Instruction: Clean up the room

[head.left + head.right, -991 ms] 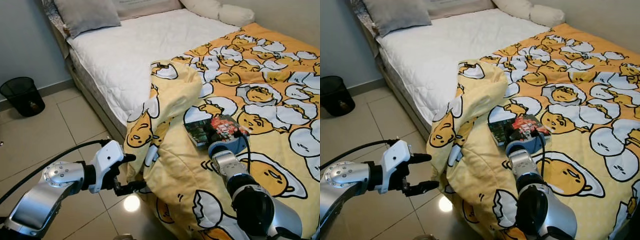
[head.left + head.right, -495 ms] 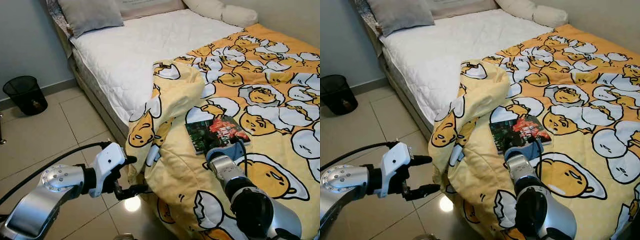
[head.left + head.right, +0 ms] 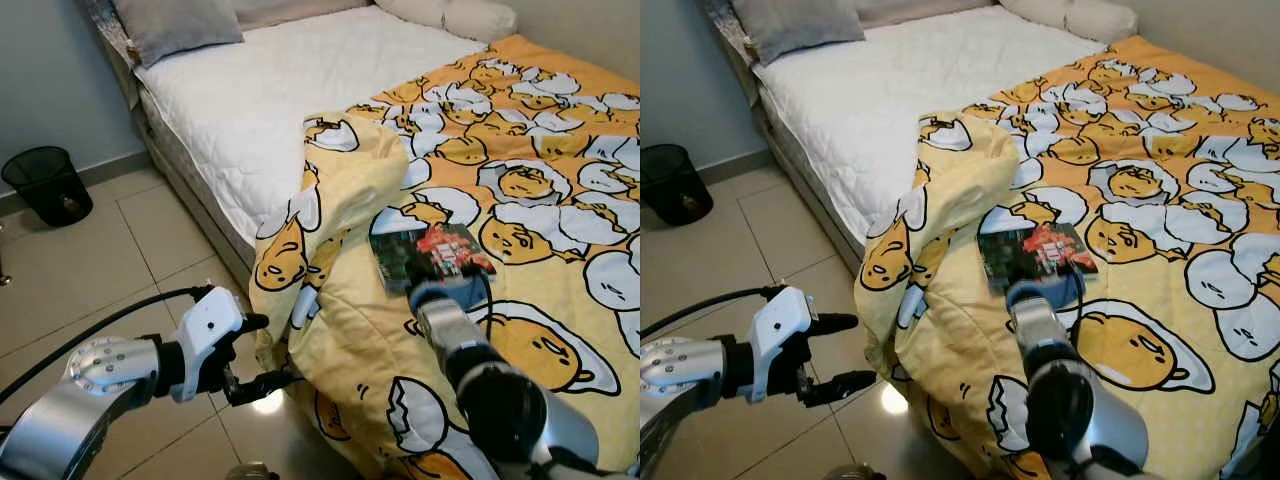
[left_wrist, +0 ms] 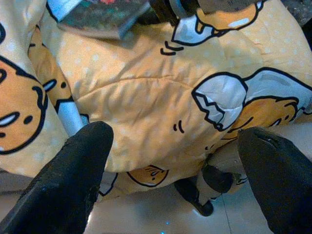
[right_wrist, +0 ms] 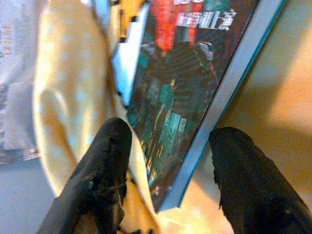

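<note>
A dark-covered book (image 3: 430,257) with red and teal cover art, its title lettering too blurred to read, lies on the yellow egg-print duvet (image 3: 520,180) of the bed (image 3: 250,110). The right gripper (image 5: 168,161) sits at the book's near corner, fingers (image 5: 105,161) apart on either side of it. The left gripper (image 3: 258,350) hovers above the tiled floor (image 3: 90,270) beside the duvet's hanging edge with fingers spread; a black wastebasket (image 3: 45,185) stands by the wall and a grey pillow (image 3: 175,25) at the bed's head.
</note>
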Controlling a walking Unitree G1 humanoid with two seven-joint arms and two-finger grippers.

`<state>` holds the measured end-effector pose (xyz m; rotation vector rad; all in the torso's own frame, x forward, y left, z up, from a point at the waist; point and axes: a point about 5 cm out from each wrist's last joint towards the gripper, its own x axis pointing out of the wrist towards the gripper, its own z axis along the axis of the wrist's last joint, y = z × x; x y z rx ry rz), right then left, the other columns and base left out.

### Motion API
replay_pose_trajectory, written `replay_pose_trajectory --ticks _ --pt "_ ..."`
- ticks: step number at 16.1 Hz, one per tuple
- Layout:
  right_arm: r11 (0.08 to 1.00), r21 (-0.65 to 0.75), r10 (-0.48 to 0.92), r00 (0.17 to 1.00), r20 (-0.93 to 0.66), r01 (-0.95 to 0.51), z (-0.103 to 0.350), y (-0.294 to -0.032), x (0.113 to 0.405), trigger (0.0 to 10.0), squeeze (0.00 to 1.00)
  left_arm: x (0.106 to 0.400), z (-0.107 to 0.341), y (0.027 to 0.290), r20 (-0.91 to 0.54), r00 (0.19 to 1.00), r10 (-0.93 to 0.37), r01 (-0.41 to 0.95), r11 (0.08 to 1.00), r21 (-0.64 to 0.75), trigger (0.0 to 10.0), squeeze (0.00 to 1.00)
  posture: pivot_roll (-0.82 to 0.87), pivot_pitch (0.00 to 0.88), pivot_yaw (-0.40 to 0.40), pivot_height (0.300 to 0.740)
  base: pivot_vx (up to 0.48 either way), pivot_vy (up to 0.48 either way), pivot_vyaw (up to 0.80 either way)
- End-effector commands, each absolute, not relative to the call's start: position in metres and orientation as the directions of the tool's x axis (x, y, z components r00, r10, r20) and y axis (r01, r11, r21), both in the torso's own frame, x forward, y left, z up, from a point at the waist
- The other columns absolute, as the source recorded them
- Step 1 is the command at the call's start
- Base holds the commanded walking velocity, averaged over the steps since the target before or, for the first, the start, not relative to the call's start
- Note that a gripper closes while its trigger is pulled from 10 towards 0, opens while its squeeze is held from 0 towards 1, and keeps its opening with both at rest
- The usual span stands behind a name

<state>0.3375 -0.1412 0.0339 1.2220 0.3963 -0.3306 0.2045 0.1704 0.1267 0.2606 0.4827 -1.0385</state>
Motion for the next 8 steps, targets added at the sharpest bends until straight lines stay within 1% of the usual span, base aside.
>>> replay_pose_trajectory --ticks 1,2,3,4,5,7,8 --pt "0.298 0.852 -0.037 0.896 -0.442 0.432 0.0395 -0.14 0.3417 3.0 0.0 0.2045 0.132 0.1722 -0.496 0.432 -0.754 0.868 0.496 0.001 10.0 0.0 0.19 0.058 -0.02 0.74 0.0 0.0 0.0" --pt "0.297 0.853 -0.032 0.897 -0.441 0.43 0.0403 -0.1385 0.3424 2.9 0.0 0.2033 0.1322 0.1718 -0.495 0.434 -0.753 0.867 0.499 0.0 10.0 0.0 0.19 0.057 -0.023 0.74 0.0 0.0 0.0" --pt "0.296 0.853 -0.031 0.897 -0.442 0.43 0.0407 -0.1379 0.3427 2.6 0.0 0.2024 0.1322 0.171 -0.494 0.436 -0.752 0.865 0.502 -0.001 10.0 0.0 0.19 0.055 -0.025 0.74 0.0 0.0 0.0" --pt "0.295 0.851 -0.032 0.895 -0.445 0.434 0.0405 -0.1379 0.3426 2.0 0.0 0.2023 0.1317 0.1703 -0.493 0.438 -0.752 0.864 0.504 -0.003 10.0 0.0 0.19 0.053 -0.027 0.74 0.0 0.0 0.0" --pt "0.295 0.85 -0.034 0.894 -0.447 0.437 0.0402 -0.1386 0.3424 1.7 0.0 0.2022 0.1313 0.1697 -0.491 0.439 -0.752 0.862 0.506 -0.004 10.0 0.0 0.19 0.052 -0.026 0.74 0.0 0.0 0.0" --pt "0.289 0.847 -0.042 0.89 -0.453 0.445 0.0386 -0.1405 0.3412 0.7 0.0 0.2016 0.1297 0.1698 -0.492 0.443 -0.75 0.859 0.512 -0.007 10.0 0.0 0.18 0.045 -0.026 0.74 0.0 0.0 0.0" --pt "0.286 0.845 -0.048 0.888 -0.458 0.452 0.0372 -0.1422 0.3401 0.0 0.0 0.2007 0.1285 0.1707 -0.489 0.456 -0.743 0.85 0.527 -0.008 10.0 0.0 0.18 0.032 -0.023 0.74 0.0 0.0 0.0"
